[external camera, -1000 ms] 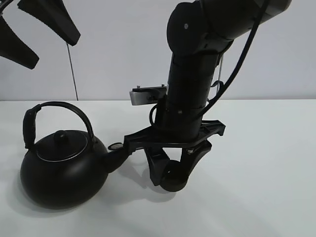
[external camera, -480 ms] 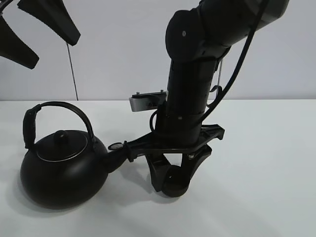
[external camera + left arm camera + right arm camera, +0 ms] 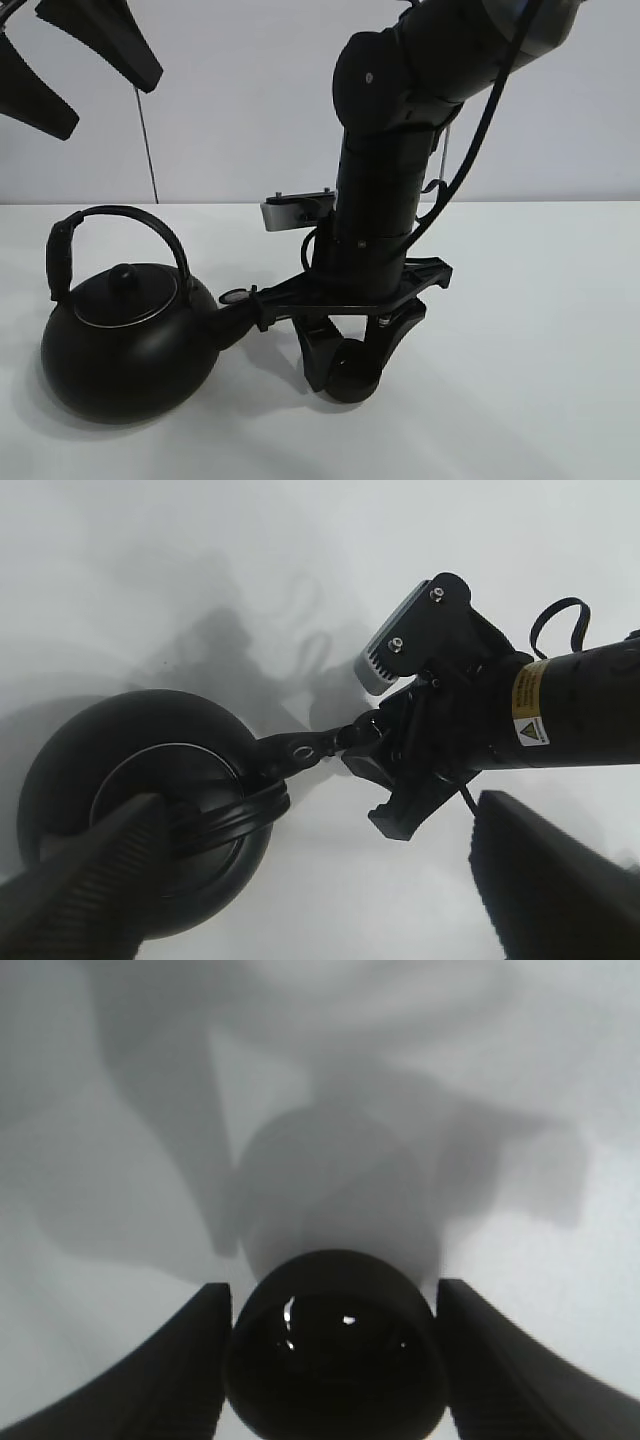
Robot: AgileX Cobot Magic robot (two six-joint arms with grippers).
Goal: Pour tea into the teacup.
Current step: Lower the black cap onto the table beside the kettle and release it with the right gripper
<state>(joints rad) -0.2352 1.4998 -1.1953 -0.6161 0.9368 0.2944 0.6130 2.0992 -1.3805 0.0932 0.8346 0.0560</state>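
The right gripper [image 3: 352,357], its jaws pinching the small black teacup [image 3: 350,381], is holding it low on the counter [image 3: 530,380] just beside the kettle [image 3: 125,345] spout [image 3: 240,318], seemingly to catch the pour, while the left gripper [image 3: 105,100] is hovering above the kettle with jaws spread, probably ready to take the handle [image 3: 120,215].

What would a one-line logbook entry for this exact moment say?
right fingers: shut on teacup, low beside spout of kettle | left fingers: open, above kettle | kettle: upright on table | pour: not begun
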